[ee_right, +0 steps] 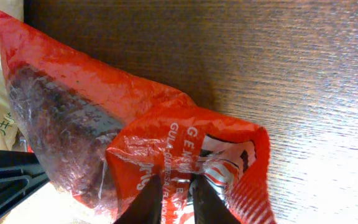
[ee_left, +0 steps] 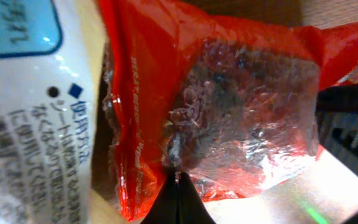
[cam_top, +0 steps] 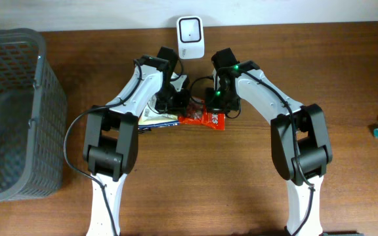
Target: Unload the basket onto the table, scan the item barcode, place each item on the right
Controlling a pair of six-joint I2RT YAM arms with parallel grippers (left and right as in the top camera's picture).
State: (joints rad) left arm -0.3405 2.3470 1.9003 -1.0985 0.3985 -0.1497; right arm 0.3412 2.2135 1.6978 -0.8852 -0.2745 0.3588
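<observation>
At the left, a white pack [cam_top: 155,120] lies under the left arm, touching the red packet's end. The left gripper [ee_left: 176,182] is pinched shut on the edge of the red packet [cam_top: 205,119], beside its clear window. The packet lies across the table, its long axis running left to right between the two grippers. The right gripper [ee_right: 176,186] is closed narrow on a fold at the packet's other end. The scanner [cam_top: 190,36] stands beyond the packet at the far edge, about midway between the arms, neither clearly nearer. No barcode shows, so I'd guess the packet needs lifting and turning toward it.
</observation>
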